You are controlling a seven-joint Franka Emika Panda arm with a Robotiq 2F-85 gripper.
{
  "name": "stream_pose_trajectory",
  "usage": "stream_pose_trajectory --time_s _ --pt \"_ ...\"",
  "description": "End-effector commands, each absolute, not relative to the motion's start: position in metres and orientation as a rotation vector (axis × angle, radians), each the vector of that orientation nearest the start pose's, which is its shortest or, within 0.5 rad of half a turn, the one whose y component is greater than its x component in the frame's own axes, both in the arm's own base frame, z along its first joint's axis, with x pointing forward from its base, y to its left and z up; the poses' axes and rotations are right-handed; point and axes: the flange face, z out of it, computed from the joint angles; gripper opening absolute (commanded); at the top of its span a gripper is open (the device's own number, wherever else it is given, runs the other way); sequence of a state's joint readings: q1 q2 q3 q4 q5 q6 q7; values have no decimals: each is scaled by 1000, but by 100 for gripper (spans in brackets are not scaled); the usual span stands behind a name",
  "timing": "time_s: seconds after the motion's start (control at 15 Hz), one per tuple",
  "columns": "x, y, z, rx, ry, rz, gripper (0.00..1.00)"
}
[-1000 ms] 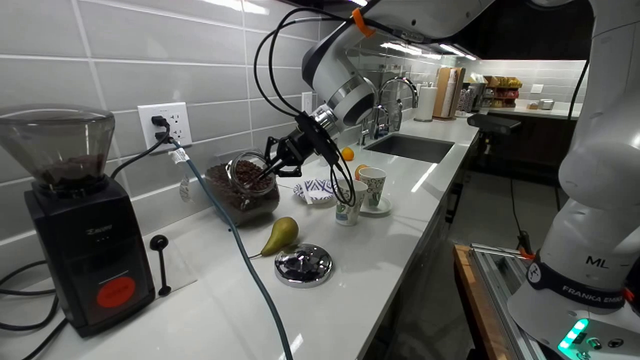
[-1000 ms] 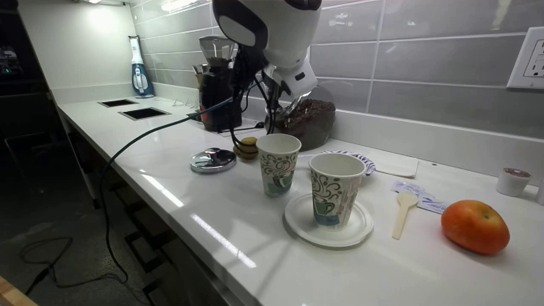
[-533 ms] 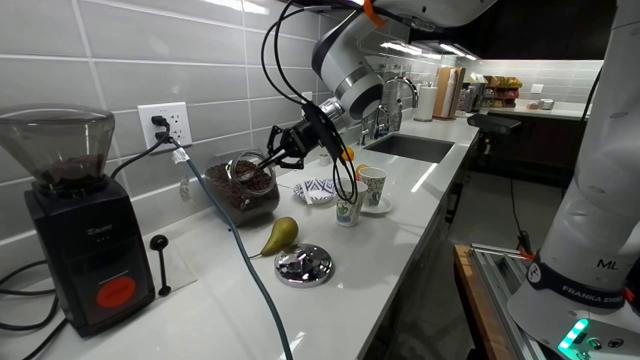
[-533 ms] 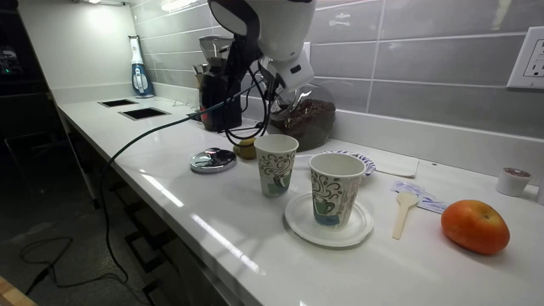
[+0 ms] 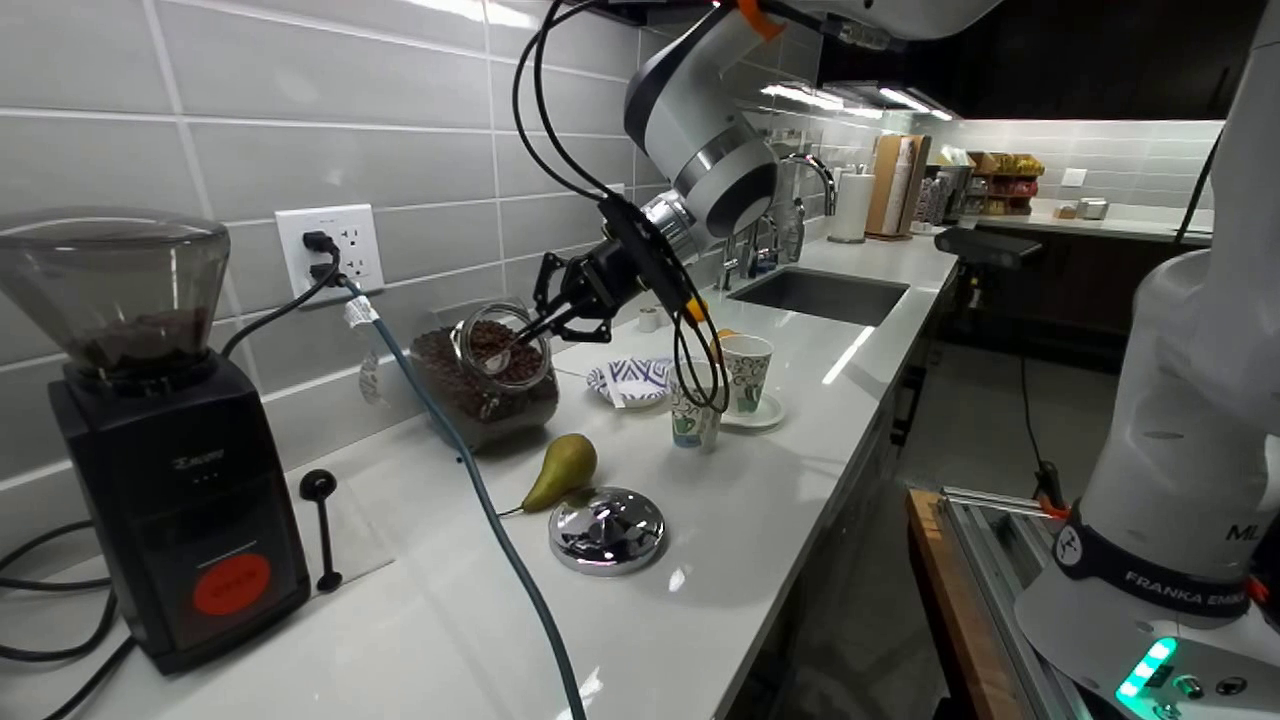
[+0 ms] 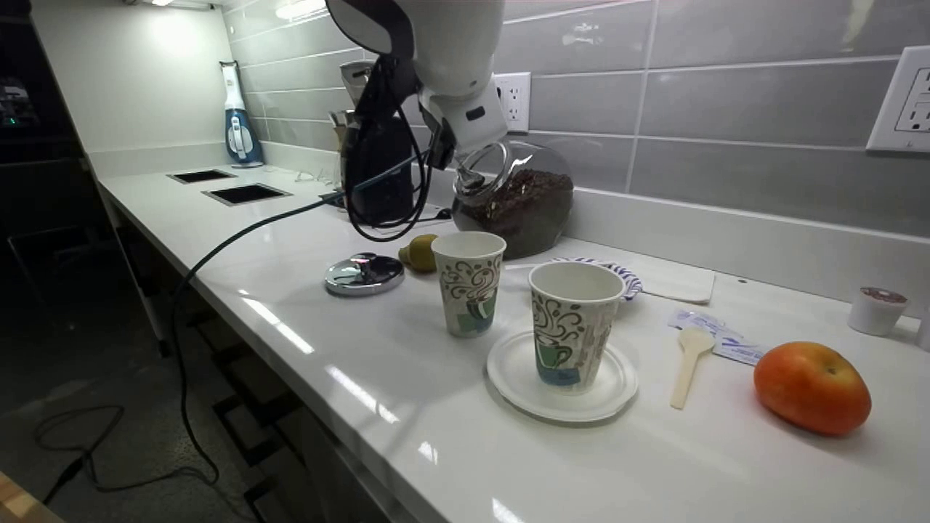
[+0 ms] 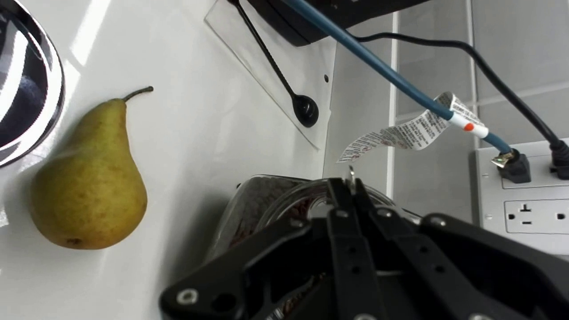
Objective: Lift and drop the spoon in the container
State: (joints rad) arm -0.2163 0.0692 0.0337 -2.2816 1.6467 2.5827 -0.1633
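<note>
Nearby in an exterior view, a black grinder (image 5: 185,480) stands by the back edge of the worktop (image 5: 450,630). Past it, nearer the front edge, lies a shiny lid (image 5: 607,530), with a pear (image 5: 565,470) just beside it. Beyond the pear, close to the back edge, a glass jar (image 5: 500,425) of dark beans (image 5: 440,365) sits tilted, its mouth turned from that edge. The claw (image 7: 350,183) has its fingers together, clamped on a metal spoon (image 5: 497,361); the spoon's bowl is at the jar's mouth, whether inside I cannot tell. Farther along, toward the front edge, stand a paper cup (image 5: 695,425) and a second cup (image 5: 750,375) on a white plate (image 5: 765,415).
</note>
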Motion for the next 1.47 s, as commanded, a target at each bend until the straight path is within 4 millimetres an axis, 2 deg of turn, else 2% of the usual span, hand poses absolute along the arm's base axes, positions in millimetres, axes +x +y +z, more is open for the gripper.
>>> stream_pose_trajectory --time_s 0.0,0.27,0.73,1.4 --pt "513 -100 340 -1600 1519 -394 1" --pt "513 -95 342 -1548 1562 -438 1" --pt "506 -100 346 -1407 1621 -549 1" --pt "498 -94 339 -1395 1603 -660 1"
